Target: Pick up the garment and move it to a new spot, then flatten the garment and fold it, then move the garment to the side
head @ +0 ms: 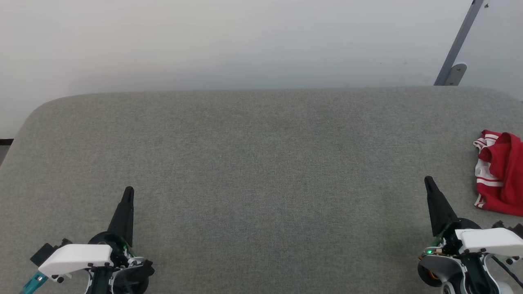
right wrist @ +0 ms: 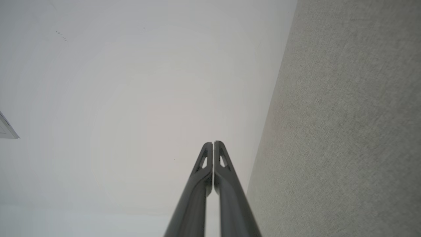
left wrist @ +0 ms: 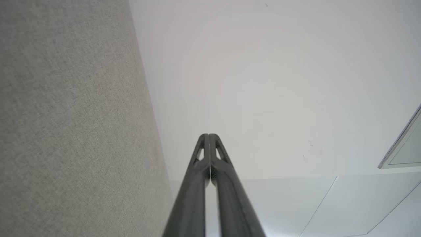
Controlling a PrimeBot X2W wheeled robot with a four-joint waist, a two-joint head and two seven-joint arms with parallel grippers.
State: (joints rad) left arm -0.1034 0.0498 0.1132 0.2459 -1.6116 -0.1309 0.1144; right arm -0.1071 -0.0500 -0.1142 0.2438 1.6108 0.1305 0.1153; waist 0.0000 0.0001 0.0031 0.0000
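The garment (head: 500, 173), bright red with white striped bands, lies crumpled at the far right edge of the grey fabric surface (head: 261, 163), partly cut off by the head view's border. My right gripper (head: 429, 181) stands shut at the lower right, a short way left of the garment and apart from it. At the lower left my left gripper (head: 128, 190) is shut too, holding nothing. In the left wrist view the left gripper (left wrist: 209, 135) has its fingers pressed together, and so does the right gripper (right wrist: 213, 142) in the right wrist view.
A pale wall (head: 245, 41) rises behind the surface's far edge. A grey metal bar with a bracket (head: 455, 61) leans at the upper right. The surface's rounded left corner (head: 36, 110) drops off to the floor.
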